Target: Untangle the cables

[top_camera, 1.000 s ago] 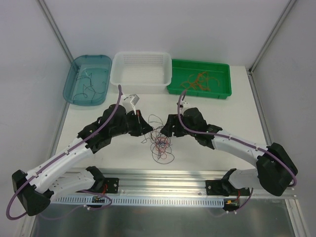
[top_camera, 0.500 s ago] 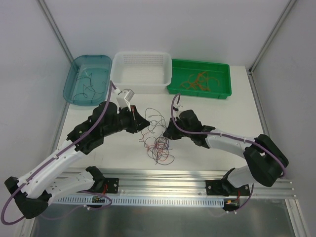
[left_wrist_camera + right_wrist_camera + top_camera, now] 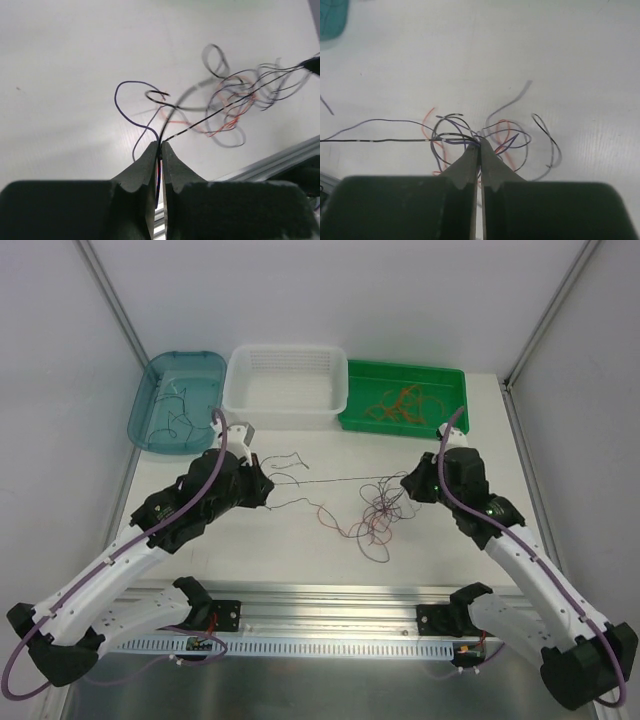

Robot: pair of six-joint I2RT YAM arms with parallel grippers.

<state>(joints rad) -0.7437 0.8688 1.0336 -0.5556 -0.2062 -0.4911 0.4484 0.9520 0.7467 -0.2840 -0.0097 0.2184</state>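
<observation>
The cables [image 3: 378, 512] are thin black, purple and orange-red wires, bunched in a loose tangle right of the table's middle. My left gripper [image 3: 268, 490] is shut on a black and a purple strand; in the left wrist view its tips [image 3: 160, 146] pinch them, with the tangle [image 3: 235, 100] far ahead. My right gripper [image 3: 408, 485] is shut on the tangle's right side. The right wrist view shows its tips [image 3: 480, 145] closed on several strands of the bundle [image 3: 505, 135]. A black strand [image 3: 330, 480] runs nearly straight between the two grippers.
Three containers line the back edge: a teal tray [image 3: 186, 355] holding thin dark wires, a white basket [image 3: 285, 412], and a green tray [image 3: 400, 427] holding orange wires. An aluminium rail [image 3: 330, 595] runs along the near edge.
My right gripper has shut on the tangle and pulled it to the right. The left gripper drew back to the left with its strands, stretching a black wire between them.
</observation>
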